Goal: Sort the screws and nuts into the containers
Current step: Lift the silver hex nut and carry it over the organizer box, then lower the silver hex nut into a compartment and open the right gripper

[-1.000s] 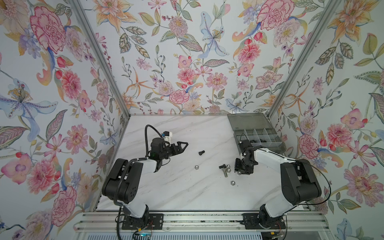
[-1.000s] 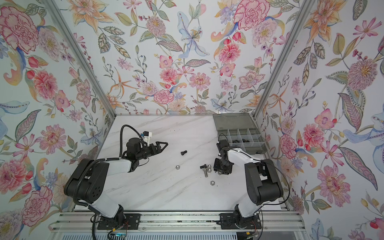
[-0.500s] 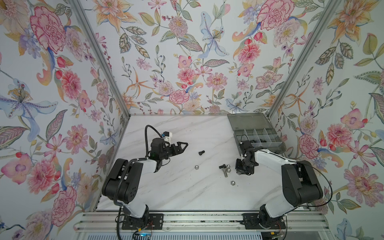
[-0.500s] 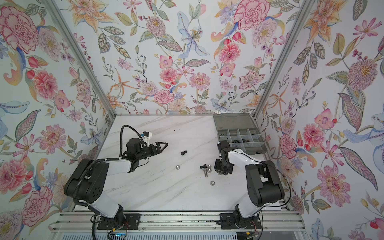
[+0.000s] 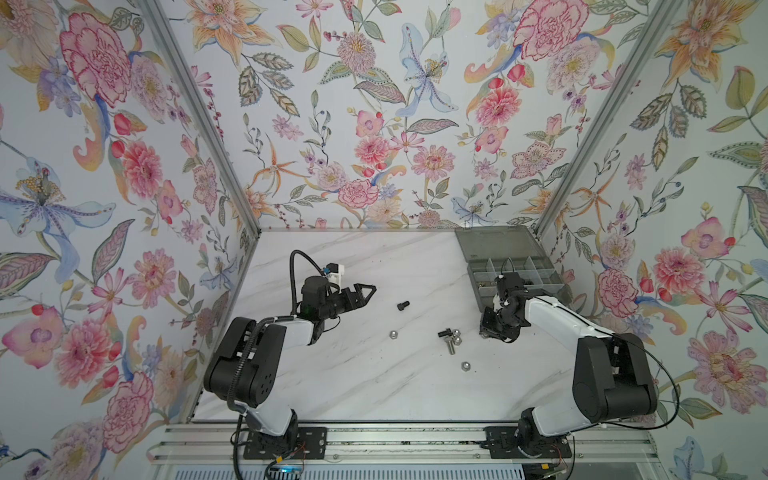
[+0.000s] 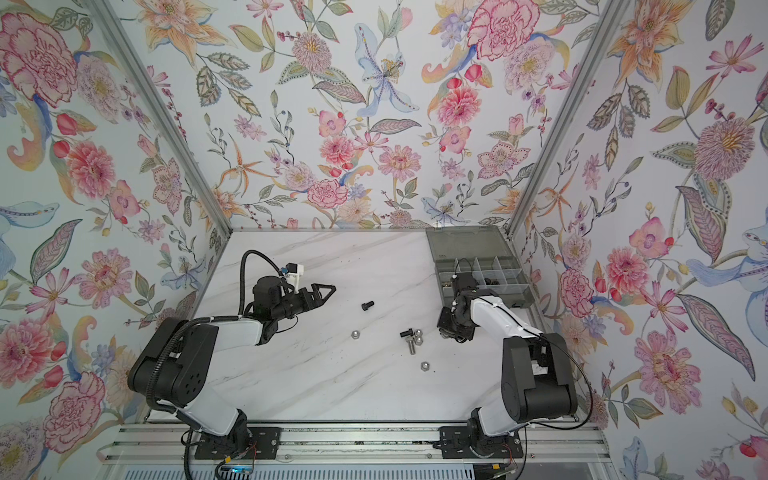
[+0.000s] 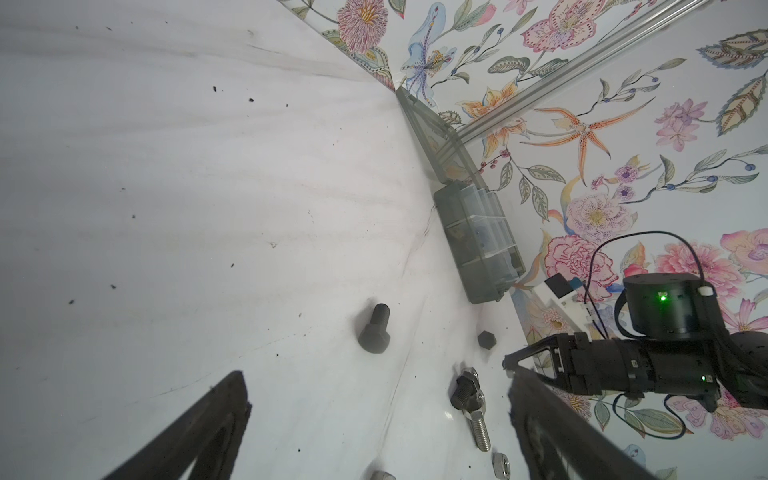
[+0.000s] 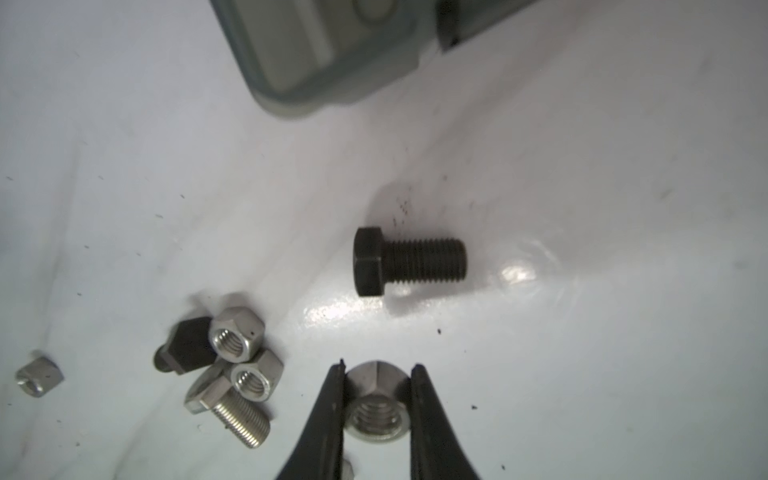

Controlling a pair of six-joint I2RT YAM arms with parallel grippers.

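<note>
Right wrist view: right end effector (image 8: 379,366) clamps shiny domed hex nut (image 8: 374,415); left end effector (image 7: 376,382) gapes.

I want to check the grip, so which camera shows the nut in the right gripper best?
The right wrist view: the silver nut sits pinched between the right gripper's fingers, threaded hole showing. In both top views the gripper hides it. The left wrist view shows the gripper, not the nut.
</note>
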